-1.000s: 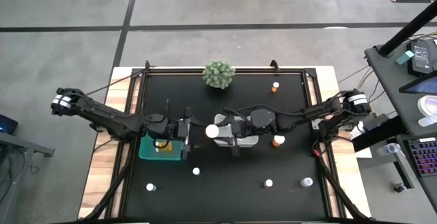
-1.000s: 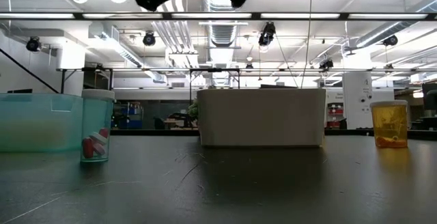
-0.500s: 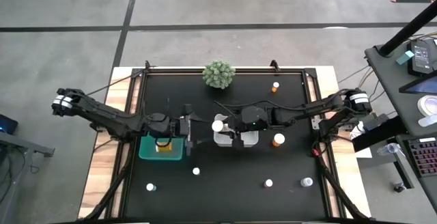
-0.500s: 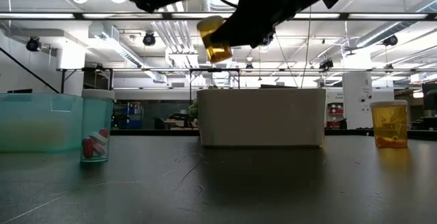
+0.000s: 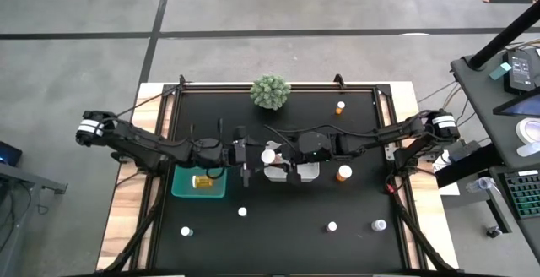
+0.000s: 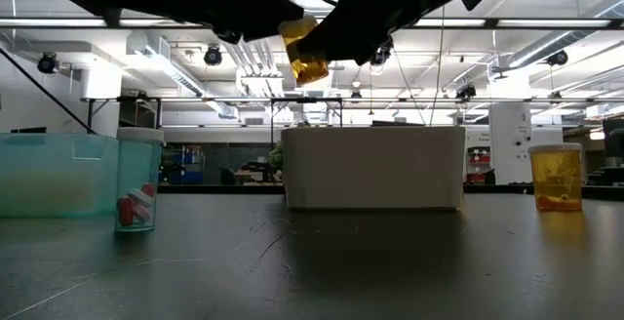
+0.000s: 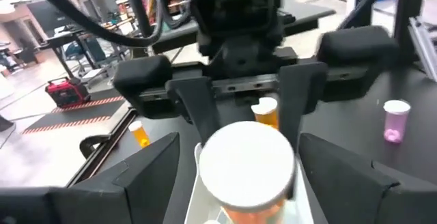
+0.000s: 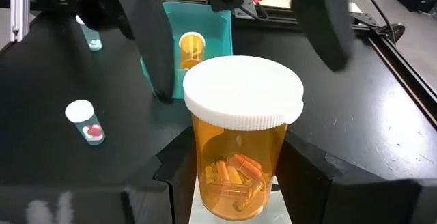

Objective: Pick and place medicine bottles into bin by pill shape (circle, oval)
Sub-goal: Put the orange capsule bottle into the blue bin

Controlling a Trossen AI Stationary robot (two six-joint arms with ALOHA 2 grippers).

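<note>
My right hand (image 8: 235,183) grips an amber bottle (image 8: 239,149) (white cap, oblong pills inside) above the white bin (image 5: 305,172). My left hand (image 5: 246,152) hangs spread wide just beside it. Another bottle (image 5: 201,181) lies in the teal bin (image 5: 181,186) on the worktop (image 5: 287,235).

We are in an industrial lab or workshop: exposed ceiling ducts (image 6: 317,52), strip lights (image 6: 175,22), concrete floor (image 5: 84,57) and a neighbouring desk with keyboard (image 5: 523,194).
</note>
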